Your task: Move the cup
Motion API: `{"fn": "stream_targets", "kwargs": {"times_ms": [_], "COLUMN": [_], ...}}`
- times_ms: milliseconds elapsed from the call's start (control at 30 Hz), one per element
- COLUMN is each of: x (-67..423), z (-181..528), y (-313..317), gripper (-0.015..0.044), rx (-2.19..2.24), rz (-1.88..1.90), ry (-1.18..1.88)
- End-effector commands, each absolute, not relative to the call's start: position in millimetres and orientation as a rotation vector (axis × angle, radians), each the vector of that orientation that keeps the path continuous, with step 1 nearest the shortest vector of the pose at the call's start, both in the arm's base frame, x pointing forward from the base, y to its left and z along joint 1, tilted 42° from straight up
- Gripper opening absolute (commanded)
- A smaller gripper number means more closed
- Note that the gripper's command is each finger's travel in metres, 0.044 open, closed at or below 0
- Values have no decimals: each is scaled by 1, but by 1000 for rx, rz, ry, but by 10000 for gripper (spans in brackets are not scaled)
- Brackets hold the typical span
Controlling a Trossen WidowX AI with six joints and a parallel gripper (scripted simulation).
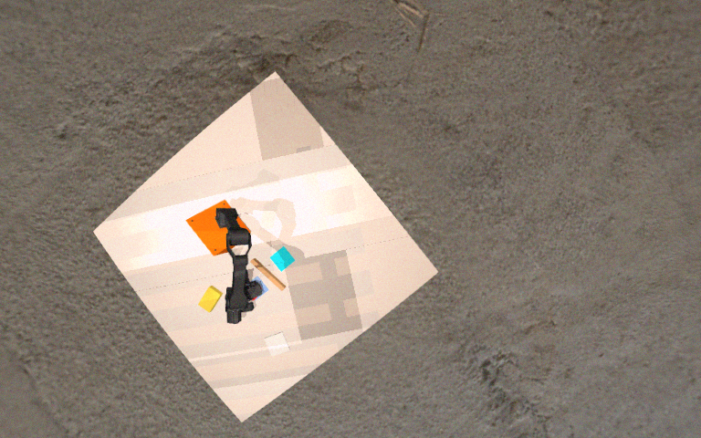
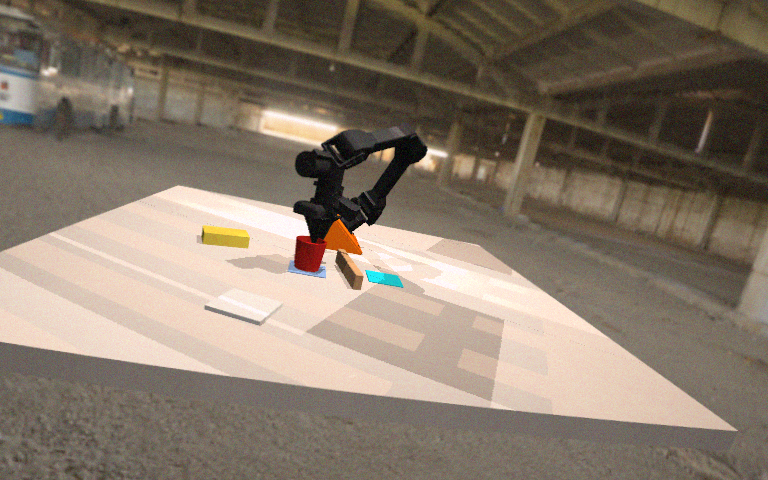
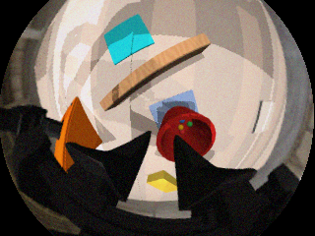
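A red cup [image 2: 309,253] [image 3: 187,133] stands upright on a blue pad [image 1: 262,286] [image 2: 305,271] [image 3: 177,104], with small coloured marbles [image 3: 184,125] inside it. In the top view the arm hides most of the cup. The other pad, cyan [image 1: 282,258] [image 2: 384,277] [image 3: 129,39], lies beyond a wooden bar [image 1: 267,274] [image 2: 348,269] [image 3: 154,70]. My gripper [image 2: 317,226] [image 3: 163,136] hangs just above the cup and a little to one side, pointing down. Its fingers are partly open with nothing between them. The cup's rim lies beside the right fingertip.
The wooden bar lies between the two pads. A yellow block [image 1: 209,298] [image 2: 225,236] [image 3: 161,181] and a white slab [image 1: 277,343] [image 2: 243,305] lie on the table. The arm's base stands on an orange plate [image 1: 206,229] [image 2: 342,237] [image 3: 75,132].
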State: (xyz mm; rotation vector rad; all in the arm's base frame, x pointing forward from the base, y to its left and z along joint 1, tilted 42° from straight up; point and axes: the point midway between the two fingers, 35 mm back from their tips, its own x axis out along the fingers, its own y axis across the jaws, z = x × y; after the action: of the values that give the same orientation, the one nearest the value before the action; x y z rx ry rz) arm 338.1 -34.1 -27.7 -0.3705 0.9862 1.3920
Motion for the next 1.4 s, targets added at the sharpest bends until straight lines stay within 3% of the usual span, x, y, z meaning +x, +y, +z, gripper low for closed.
{"fn": "stream_targets", "kwargs": {"times_ms": [0, 633, 733, 1067, 1367], "x": [336, 332, 333, 333, 336], "z": [-33, -49, -48, -48, -38], "y": [-28, -14, -16, -16, -25], "gripper": [148, 148, 69, 2, 0], "rx": [-360, -359, -369, -369, -367], "rz": [1394, 1395, 1396, 1396, 1395], "ry": [987, 986, 986, 986, 987]}}
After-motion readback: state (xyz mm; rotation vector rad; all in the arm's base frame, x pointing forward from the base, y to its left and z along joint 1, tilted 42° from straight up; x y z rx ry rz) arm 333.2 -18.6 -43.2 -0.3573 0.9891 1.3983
